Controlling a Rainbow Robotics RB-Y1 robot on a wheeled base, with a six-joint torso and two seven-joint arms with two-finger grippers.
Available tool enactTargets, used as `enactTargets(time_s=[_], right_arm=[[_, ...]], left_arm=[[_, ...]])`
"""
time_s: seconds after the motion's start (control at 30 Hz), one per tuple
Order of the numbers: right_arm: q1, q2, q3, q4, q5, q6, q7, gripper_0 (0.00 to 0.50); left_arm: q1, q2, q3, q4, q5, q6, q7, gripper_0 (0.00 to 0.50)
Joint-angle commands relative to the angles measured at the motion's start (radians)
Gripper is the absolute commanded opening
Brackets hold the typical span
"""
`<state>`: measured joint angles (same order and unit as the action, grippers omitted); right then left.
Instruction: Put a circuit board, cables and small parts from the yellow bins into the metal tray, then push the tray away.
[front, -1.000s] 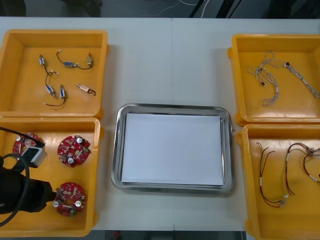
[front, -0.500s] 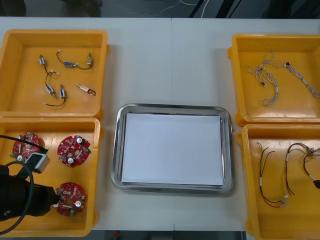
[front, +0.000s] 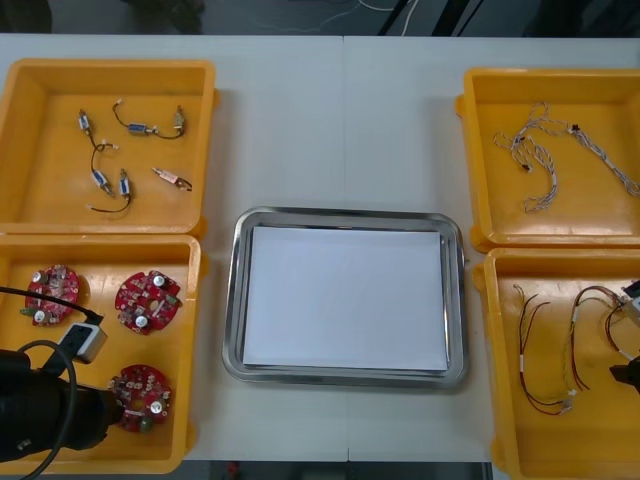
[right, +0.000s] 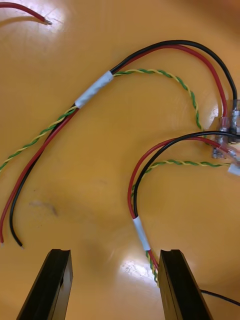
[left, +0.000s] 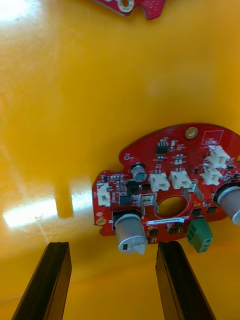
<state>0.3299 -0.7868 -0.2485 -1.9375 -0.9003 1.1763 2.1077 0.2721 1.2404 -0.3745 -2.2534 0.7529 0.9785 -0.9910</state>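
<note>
A round red circuit board (left: 167, 187) is seen lying flat on the floor of the near left yellow bin (front: 185, 340). It is crowded with white connectors, silver capacitors and a green terminal block around a central hole. It is framed just beyond the left gripper (left: 112, 247), whose black fingers are spread wide and touch nothing. One side of the board is cut off in the left wrist view, and in the front view its near-left rim is covered by the black left arm. Two other boards (front: 148, 300) are laid farther back in the same bin.

The right gripper (right: 114, 252) is held low over the near right yellow bin (front: 500, 400), its fingers likewise parted with nothing between them. Red and black cables (right: 165, 55), bound with white tape and paired with twisted yellow-green strands, are spread on the bin floor ahead of it. In the front view that gripper is cut off by the picture's edge.

The metal tray (front: 236, 300), white inside, is set between the bins on the light table (front: 330, 120). Small metal parts (front: 100, 180) with dark leads are scattered in the far left bin (front: 200, 100), and twisted blue and white cables (front: 540, 165) in the far right bin (front: 480, 150). Beyond the table's far edge a dark floor is glimpsed, its detail not to be made out.
</note>
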Motion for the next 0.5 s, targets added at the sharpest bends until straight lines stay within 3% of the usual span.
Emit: enactTargets(time_s=[0.03, 0.5], right_arm=[[-0.043, -0.038, 0.017, 0.017, 0.012, -0.009, 0.058, 0.500], [-0.075, -0.037, 0.057, 0.086, 0.015, -0.058, 0.074, 0.500]], left_arm=[[-0.007, 0.042, -0.017, -0.003, -0.017, -0.012, 0.101, 0.500], [-0.047, 0.040, -0.066, 0.003, -0.035, -0.015, 0.134, 0.500]])
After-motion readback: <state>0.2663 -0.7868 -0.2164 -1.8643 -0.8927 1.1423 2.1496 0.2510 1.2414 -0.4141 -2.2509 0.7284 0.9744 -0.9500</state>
